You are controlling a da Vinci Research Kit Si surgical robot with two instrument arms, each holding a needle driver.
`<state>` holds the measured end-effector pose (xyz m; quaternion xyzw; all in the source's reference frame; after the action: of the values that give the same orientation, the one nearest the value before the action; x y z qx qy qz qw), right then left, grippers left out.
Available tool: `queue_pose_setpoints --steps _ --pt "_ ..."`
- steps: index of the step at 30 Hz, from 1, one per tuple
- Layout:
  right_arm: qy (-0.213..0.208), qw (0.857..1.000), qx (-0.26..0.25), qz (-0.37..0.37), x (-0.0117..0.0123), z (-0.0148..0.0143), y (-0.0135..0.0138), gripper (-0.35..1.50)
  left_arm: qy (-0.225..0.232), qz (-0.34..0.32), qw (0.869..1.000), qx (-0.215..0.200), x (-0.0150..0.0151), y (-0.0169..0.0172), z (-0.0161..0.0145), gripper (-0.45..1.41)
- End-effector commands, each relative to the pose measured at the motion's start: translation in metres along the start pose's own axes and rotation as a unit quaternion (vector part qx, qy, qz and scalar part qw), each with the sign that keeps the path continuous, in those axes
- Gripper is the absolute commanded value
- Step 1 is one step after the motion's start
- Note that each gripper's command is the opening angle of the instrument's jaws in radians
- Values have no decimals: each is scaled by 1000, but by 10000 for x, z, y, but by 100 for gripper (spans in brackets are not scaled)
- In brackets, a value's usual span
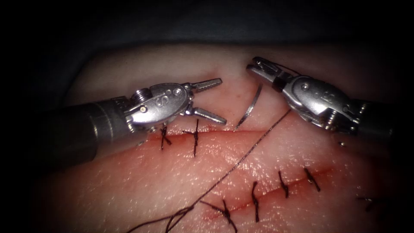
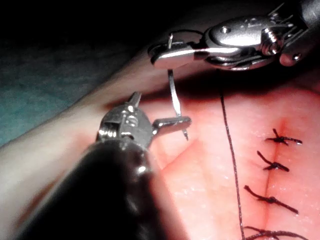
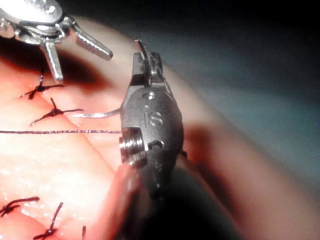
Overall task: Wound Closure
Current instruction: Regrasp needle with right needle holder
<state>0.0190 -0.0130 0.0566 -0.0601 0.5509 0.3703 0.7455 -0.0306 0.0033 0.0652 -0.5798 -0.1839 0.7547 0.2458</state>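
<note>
- Endoscope view has the left tool (image 1: 207, 98) coming in above the upper cut (image 1: 224, 131) with its two jaws spread wide and nothing between them; I judge it is parked there ready to take the needle, since its lower jaw tip sits just beside the needle's point.
- The curved needle (image 1: 250, 107) stands nearly upright, its point at the upper cut's edge, right of the two finished stitches (image 1: 195, 137). Whether the point has entered the tissue (image 1: 142, 181) or only touches it I cannot tell.
- The right tool (image 1: 258, 64) sits up and to the right of the needle, jaws closed. From the endoscope, the needle's upper end runs up behind those jaws; in the left wrist view the needle (image 2: 174, 97) seems to hang from the right tool (image 2: 167, 55), so I judge that it grips the tail end. A thin line at its tip suggests it may be pinching thread.
- The thread (image 1: 241, 162) runs from beneath the right tool diagonally down and left across the tissue, ending in a loose tangle near the lower cut (image 1: 276, 190).
- That lower cut already carries a row of dark stitches (image 1: 255, 200), and faint red fluid (image 1: 241, 92) speckles the tissue behind the needle.
- As for obstacles, the slack thread lies right across the ground between the cuts, and the left tool's open jaws hover just above the two finished stitches, so a snag is possible at either spot.
</note>
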Motion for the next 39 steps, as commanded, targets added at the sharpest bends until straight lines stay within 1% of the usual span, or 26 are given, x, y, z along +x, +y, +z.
queue_pose_setpoints --steps 1,2,4,6,7,8,10,12,14,16,17,18,20,25,27,29,30,31,32,33,35,36,37,38,39 --pt "21 1000 11 -10 4 14 1 -35 -6 -33 999 -6 4 -10 10 68" --pt "21 1000 11 -10 4 14 1 -35 -6 -33 999 -6 4 -10 10 68" --pt "32 999 19 -21 5 16 0 -35 -17 -101 995 -10 3 -13 15 79" --pt "49 998 24 -36 7 17 -2 -35 -24 -115 993 -13 2 -16 19 83" --pt "55 997 26 -40 8 18 -4 -35 -31 -147 988 -14 1 -18 22 88" --pt "61 997 29 -44 10 19 -5 -35 -35 -162 986 -14 1 -19 24 91" --pt "78 994 37 -63 15 22 -12 -35 -42 -188 981 -16 -2 -24 31 94" --pt "83 993 40 -70 17 23 -14 -35 -43 -196 980 -16 -3 -24 33 94" --pt "98 990 51 -86 22 28 -21 -35 -49 -230 972 -18 -6 -27 38 98" --pt "103 989 54 -91 23 29 -23 -35 -51 -236 970 -19 -7 -29 39 101" --pt "106 988 56 -93 24 31 -25 -35 -52 -241 969 -19 -8 -30 40 101" --pt "120 986 60 -97 26 33 -28 -35 -53 -256 965 -20 -14 -34 40 98" --pt "123 986 59 -97 27 33 -29 -35 -56 -256 965 -20 -16 -35 41 98" --pt "142 984 53 -91 32 34 -33 -35 -76 -270 960 -23 -27 -32 44 89" --pt "148 983 53 -92 35 33 -34 -35 -78 -275 958 -24 -29 -32 44 81" --pt "153 982 50 -96 39 32 -36 -35 -78 -282 956 -31 -31 -32 42 54" --pt "153 982 50 -96 40 33 -37 -35 -80 -282 956 -35 -31 -32 41 49" --pt "154 982 50 -99 42 34 -39 -35 -84 -280 955 -48 -31 -30 41 37" --pt "154 982 50 -99 42 34 -41 -35 -85 -279 955 -52 -31 -30 41 27" --pt "154 982 50 -99 42 34 -41 -35 -85 -279 955 -52 -31 -30 41 27" --pt "155 982 50 -99 41 36 -42 -35 -85 -276 955 -59 -30 -29 40 4" --pt "156 982 50 -99 41 37 -43 -35 -86 -275 955 -62 -30 -29 40 -15" --pt "156 981 50 -99 40 37 -43 -35 -90 -274 955 -66 -31 -29 39 -45" --pt "157 981 51 -99 40 37 -42 -35 -97 -272 955 -72 -31 -29 37 -45" --pt "157 981 51 -102 38 36 -40 -35 -120 -267 953 -83 -32 -29 34 -45"
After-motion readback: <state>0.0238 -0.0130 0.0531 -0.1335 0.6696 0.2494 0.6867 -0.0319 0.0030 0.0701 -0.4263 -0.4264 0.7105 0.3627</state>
